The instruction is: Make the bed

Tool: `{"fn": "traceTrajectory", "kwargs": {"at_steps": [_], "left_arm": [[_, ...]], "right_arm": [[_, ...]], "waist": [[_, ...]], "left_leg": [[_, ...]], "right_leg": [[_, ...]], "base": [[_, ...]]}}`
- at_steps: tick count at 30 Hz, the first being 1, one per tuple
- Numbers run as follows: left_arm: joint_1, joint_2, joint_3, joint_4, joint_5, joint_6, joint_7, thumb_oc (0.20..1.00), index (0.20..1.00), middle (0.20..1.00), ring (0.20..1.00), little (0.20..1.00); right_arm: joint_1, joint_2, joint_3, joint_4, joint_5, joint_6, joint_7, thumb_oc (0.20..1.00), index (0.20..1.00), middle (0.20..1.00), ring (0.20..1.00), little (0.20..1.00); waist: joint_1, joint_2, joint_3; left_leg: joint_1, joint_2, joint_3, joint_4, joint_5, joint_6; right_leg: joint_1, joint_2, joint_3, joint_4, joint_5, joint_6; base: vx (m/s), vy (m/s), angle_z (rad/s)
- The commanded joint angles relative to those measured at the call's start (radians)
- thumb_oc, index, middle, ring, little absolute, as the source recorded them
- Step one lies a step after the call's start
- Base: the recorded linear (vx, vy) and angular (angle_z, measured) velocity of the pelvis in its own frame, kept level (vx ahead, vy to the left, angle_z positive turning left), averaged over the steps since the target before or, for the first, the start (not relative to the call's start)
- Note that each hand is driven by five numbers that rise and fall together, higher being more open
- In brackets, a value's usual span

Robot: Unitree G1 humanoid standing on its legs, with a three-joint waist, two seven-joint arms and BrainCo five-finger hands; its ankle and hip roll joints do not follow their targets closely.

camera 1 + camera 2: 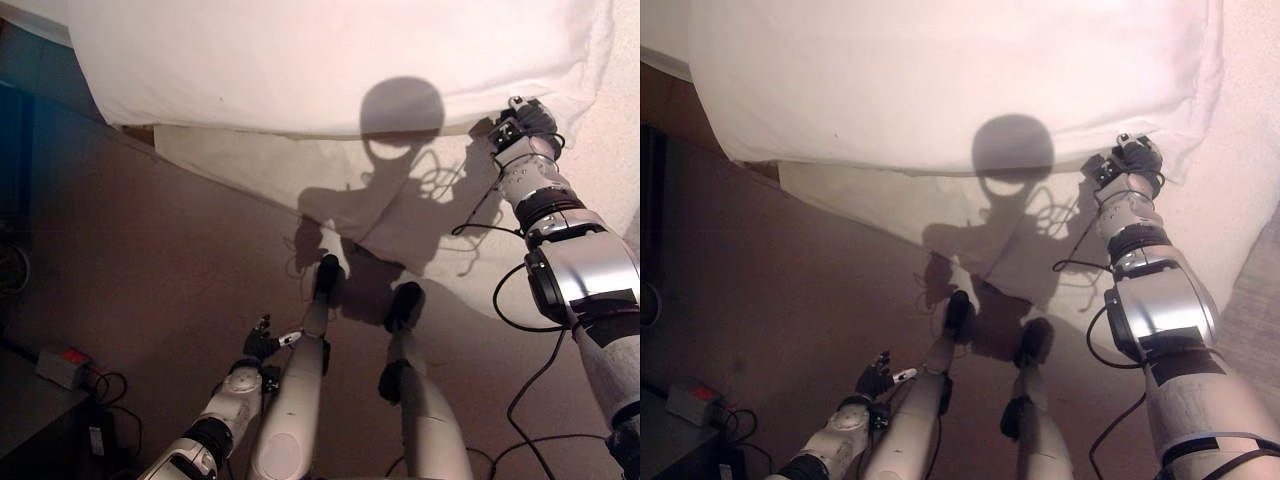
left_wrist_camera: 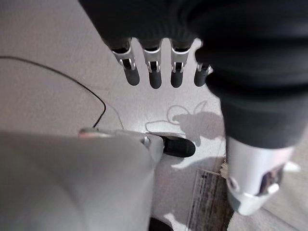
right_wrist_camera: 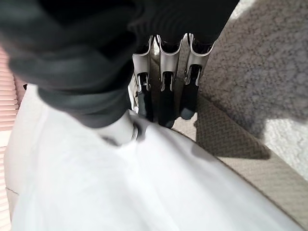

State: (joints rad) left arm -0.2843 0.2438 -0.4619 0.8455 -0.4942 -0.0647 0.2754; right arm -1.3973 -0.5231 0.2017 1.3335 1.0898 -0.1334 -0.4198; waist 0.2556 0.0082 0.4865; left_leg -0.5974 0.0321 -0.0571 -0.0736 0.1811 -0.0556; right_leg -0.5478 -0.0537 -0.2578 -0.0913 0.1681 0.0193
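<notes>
- Across the upper half of the left eye view, from 10 to 2 o'clock, lies a thick white duvet (image 1: 330,60), its lower edge hanging over a pale sheet (image 1: 250,165) that drapes down to the brown floor (image 1: 150,270).
- At 2 o'clock the right hand (image 1: 528,122) sits at the duvet's lower right corner, touching the cloth, with the arm running down toward 4 o'clock.
- At 7 o'clock the left hand (image 1: 260,343) hangs low over the floor, well apart from the bed.
- At 8 o'clock a small grey box with a red top (image 1: 63,365) rests on the floor.
- Seen from the right eye, the scene is the same: the right hand (image 1: 1130,160) is at 2 o'clock against the duvet corner (image 1: 1180,150), and the left hand (image 1: 875,378) is at 7 o'clock.
- Looking along the left wrist, the left hand's fingers (image 2: 155,72) point straight out in a loose row at 12 o'clock, holding nothing, with pale floor (image 2: 48,106) beyond them.
- Looking along the right wrist, the right hand's fingers (image 3: 166,101) curl down at 12 o'clock onto the edge of the white duvet (image 3: 144,187), which fills the view from 6 to 9 o'clock; the thumb presses the cloth from the other side, so the fabric is pinched.
- Beside the fingers, from 3 to 5 o'clock, a woven beige surface (image 3: 231,139) shows beneath the duvet's edge.
</notes>
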Motion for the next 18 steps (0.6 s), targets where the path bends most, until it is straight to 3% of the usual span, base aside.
{"fn": "traceTrajectory", "kwargs": {"at_steps": [1, 6, 11, 15, 18], "left_arm": [[-0.002, 0.000, -0.070, -0.003, -0.025, -0.003, 0.020, 1.000, 1.000, 1.000, 1.000, 1.000], [0.007, 0.003, -0.072, -0.047, -0.039, -0.010, 0.010, 1.000, 1.000, 1.000, 1.000, 1.000], [0.061, 0.043, -0.092, -0.270, -0.125, -0.026, -0.069, 1.000, 1.000, 1.000, 1.000, 1.000], [0.096, 0.072, -0.108, -0.437, -0.245, -0.017, -0.137, 1.000, 1.000, 1.000, 1.000, 1.000], [0.106, 0.109, -0.156, -0.648, -0.432, -0.002, -0.211, 1.000, 1.000, 1.000, 1.000, 1.000]], "right_arm": [[-0.062, 0.003, -0.007, -0.077, 0.016, -0.058, 0.000, 0.200, 0.200, 0.200, 0.200, 0.200], [-0.007, 0.060, -0.055, -0.205, 0.060, -0.138, -0.009, 0.200, 0.200, 0.200, 0.200, 0.200], [0.072, 0.102, -0.080, -0.425, 0.040, -0.214, -0.002, 0.200, 0.200, 0.200, 0.200, 0.200], [0.132, 0.118, -0.083, -0.536, 0.019, -0.233, 0.004, 0.200, 0.200, 0.200, 0.200, 0.200], [0.194, 0.163, -0.091, -0.596, 0.026, -0.228, 0.018, 0.200, 0.200, 0.200, 0.200, 0.200]], "waist": [[0.004, -0.020, 0.034], [-0.012, -0.011, 0.034], [-0.036, 0.016, 0.032], [-0.059, 0.032, 0.002], [-0.089, 0.056, -0.036]], "left_leg": [[0.013, -0.069, 0.025, -0.014, -0.048, 0.021], [0.044, -0.071, 0.040, -0.013, -0.053, 0.019], [0.144, -0.080, 0.072, -0.010, -0.068, 0.019], [0.197, -0.084, 0.083, -0.014, -0.070, 0.022], [0.289, -0.088, 0.087, -0.014, -0.098, 0.033]], "right_leg": [[0.045, -0.026, 0.003, 0.004, -0.002, 0.139], [0.066, -0.030, 0.016, 0.004, 0.001, 0.139], [0.145, -0.043, 0.040, 0.005, 0.004, 0.143], [0.184, -0.051, 0.053, 0.005, 0.000, 0.140], [0.251, -0.063, 0.069, 0.021, -0.031, 0.133]], "base": [[-0.02, 0.030, 0.01], [-0.02, 0.021, 0.00], [-0.04, 0.039, -0.11], [-0.01, 0.029, -0.13], [0.00, 0.046, -0.13]]}}
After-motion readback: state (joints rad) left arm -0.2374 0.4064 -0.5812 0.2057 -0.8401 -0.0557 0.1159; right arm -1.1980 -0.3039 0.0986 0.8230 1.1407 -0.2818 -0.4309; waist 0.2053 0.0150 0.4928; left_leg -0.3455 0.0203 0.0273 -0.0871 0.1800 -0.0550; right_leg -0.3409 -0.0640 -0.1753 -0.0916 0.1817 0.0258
